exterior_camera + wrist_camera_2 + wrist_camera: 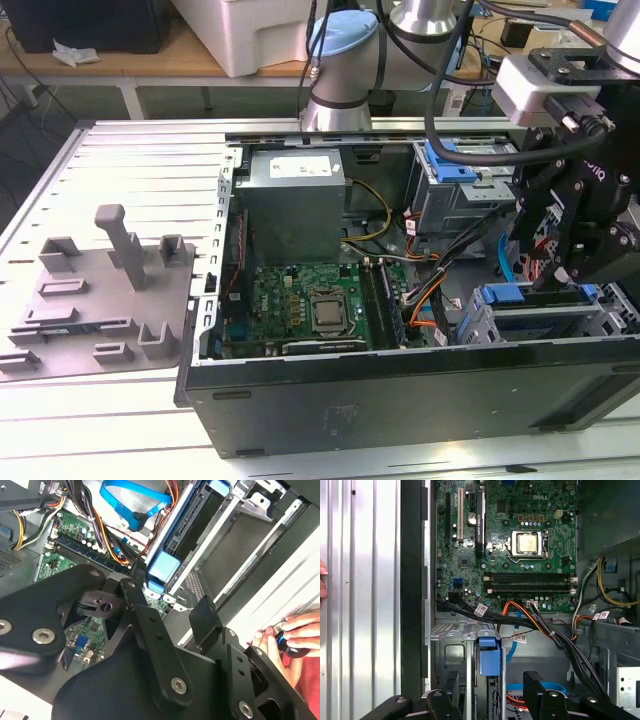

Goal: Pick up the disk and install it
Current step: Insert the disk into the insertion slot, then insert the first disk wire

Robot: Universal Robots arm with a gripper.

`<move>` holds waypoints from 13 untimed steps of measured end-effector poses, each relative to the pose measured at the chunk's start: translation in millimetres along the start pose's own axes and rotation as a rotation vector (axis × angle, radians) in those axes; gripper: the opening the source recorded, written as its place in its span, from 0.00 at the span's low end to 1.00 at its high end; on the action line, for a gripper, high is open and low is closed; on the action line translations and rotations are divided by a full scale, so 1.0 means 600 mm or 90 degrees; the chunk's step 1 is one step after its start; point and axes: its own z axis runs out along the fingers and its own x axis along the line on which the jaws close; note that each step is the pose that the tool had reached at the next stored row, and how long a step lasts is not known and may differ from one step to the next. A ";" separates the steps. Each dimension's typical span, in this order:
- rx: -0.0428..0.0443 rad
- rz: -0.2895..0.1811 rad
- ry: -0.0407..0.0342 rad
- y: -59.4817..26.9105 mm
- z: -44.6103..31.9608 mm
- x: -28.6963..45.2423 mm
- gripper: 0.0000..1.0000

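Gripper (492,684) above drive cage (451,652), at exterior view's right end of open case (400,395). Jaws part open, gripping nothing. Disk (488,658) slotted in cage, blue carrier end facing gripper, between fingers, touching neither. Motherboard (520,540) just beyond cage. Person's hand (292,632) outside case wall.

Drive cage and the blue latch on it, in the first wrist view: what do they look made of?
Drive cage: seemingly bare sheet metal, dull grey, with folded edges and punched holes. Blue latch: probably moulded plastic, smooth, uniformly coloured, slightly glossy.
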 end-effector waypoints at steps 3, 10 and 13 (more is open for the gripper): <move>0.0000 0.000 0.0000 0.000 0.000 0.000 0.62; 0.0000 0.000 0.0000 0.000 0.000 0.000 0.62; 0.0000 0.000 0.0000 0.000 0.001 0.000 0.62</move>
